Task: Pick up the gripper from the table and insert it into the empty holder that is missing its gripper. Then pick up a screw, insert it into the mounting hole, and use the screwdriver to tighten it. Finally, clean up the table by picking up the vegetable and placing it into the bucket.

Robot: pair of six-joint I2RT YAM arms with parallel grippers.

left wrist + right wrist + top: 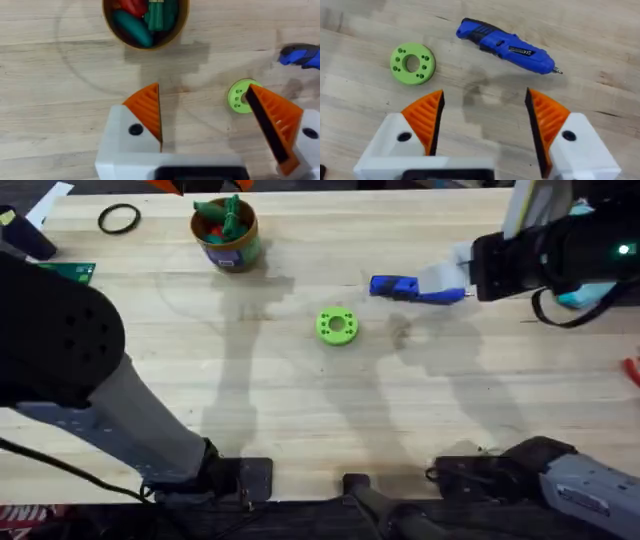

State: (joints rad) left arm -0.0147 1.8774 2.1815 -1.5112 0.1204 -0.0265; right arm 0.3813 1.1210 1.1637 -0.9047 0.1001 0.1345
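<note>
The blue screwdriver lies on the wooden table, right of centre. My right gripper hovers on its near side, open, with nothing between its orange pads. The bucket stands at the back left. The green vegetable sits inside it among red and teal pieces. My left gripper is open and empty over bare wood, on the near side of the bucket. The task's loose gripper, holder and screw are out of view.
A flat green disc with holes lies mid-table, between the bucket and the screwdriver. A black ring and a green circuit board are at the back left. Something red pokes in at the right edge.
</note>
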